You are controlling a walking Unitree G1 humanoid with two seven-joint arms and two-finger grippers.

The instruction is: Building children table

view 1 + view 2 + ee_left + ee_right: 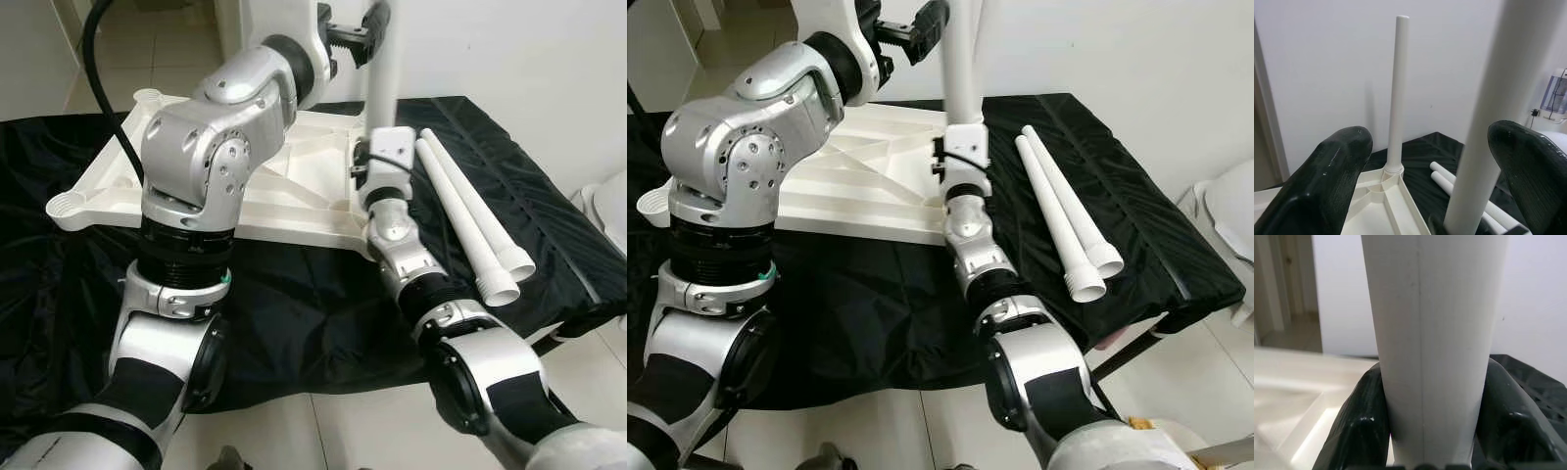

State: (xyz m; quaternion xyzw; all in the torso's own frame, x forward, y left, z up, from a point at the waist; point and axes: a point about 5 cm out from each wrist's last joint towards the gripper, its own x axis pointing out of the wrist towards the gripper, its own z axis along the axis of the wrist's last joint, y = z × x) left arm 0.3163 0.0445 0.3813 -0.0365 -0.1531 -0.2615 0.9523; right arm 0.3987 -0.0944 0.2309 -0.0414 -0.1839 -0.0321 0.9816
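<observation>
A white table top lies upside down on a black cloth. One white leg stands upright at its near right corner. My right gripper is shut on that leg well above the table top. Higher up, my left gripper is open, with its black fingers on either side of the same leg. A second leg stands fitted in a far corner. Two loose legs lie side by side on the cloth to the right.
Empty corner sockets show on the left side of the table top. A white wall rises close behind. A black cable hangs at the far left. A white object stands past the cloth's right edge, on the tiled floor.
</observation>
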